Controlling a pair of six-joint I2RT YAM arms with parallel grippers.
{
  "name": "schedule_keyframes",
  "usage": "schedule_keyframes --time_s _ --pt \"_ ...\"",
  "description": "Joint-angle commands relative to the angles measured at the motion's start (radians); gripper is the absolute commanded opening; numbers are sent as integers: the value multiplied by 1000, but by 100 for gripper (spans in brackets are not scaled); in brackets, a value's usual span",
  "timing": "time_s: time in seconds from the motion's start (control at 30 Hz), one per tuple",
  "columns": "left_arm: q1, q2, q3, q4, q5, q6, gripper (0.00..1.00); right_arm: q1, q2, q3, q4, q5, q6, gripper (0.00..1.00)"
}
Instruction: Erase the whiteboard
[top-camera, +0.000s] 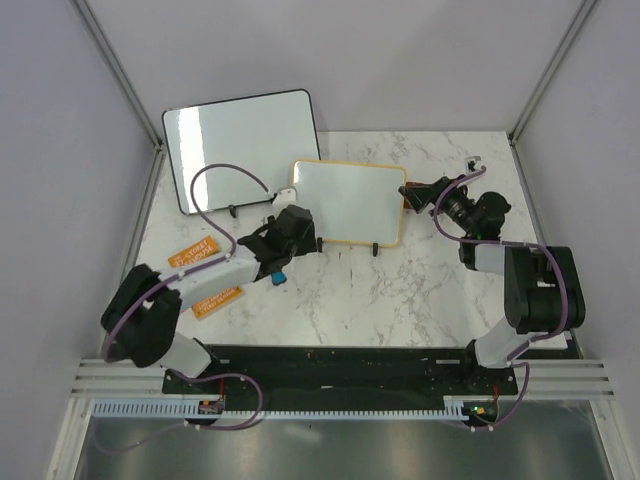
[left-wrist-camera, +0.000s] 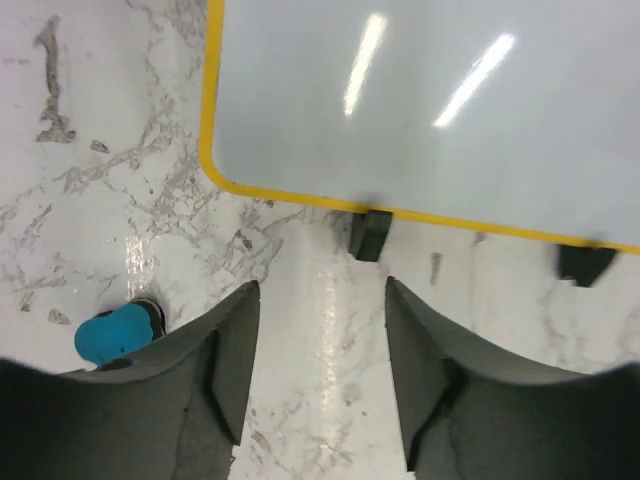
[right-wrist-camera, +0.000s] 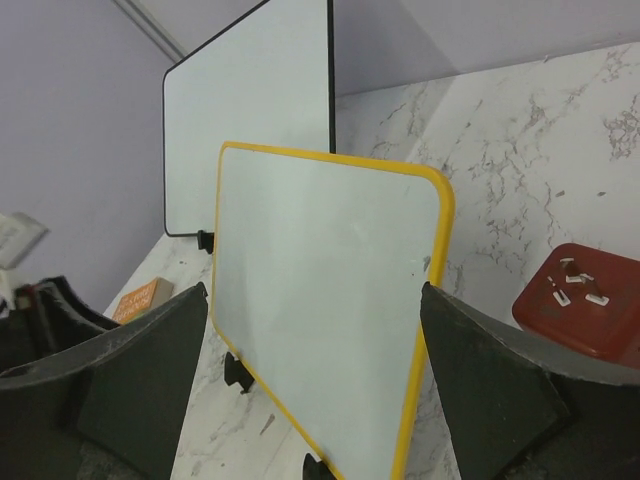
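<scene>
The small yellow-framed whiteboard (top-camera: 348, 200) is standing on the marbled bench (top-camera: 400, 290) between both hands, long axis running left-right, the released, empty left hand (left-wrist-camera: 320, 295) hovering nearest its lower-left corner, the released right hand (top-camera: 408, 195) facing its right edge

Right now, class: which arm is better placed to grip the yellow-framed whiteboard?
Probably the right: the right gripper is open, with the whiteboard lined up between its fingers. The left gripper points at the marble table below the board's feet.

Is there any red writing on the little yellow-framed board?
No, the board shows a plain white face with no red marks on it.
</scene>
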Motion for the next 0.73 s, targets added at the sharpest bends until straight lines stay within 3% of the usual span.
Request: schedule_keyframes --time_s 0.0,0.17,0.27,0.4,0.5,0.7 --pt "-8 -233 -56 21 -22 30 74 2 -68 2 -42 11 -45 95" --pt "-8 -431 -157 9 2 71 99 23 -171 -6 -143 54 -89 98" --pt "-6 -531 -185 -11 4 106 99 29 -290 -6 -317 81 -172 98" --pt "-6 -624 -214 -62 2 123 99 101 -519 -6 -732 292 -334 98" --pt "-5 -697 -246 -68 2 132 99 107 -685 -12 -941 399 -399 98" --pt "-3 -741 -292 -73 -22 155 99 106 -992 -137 -1137 621 -411 98"
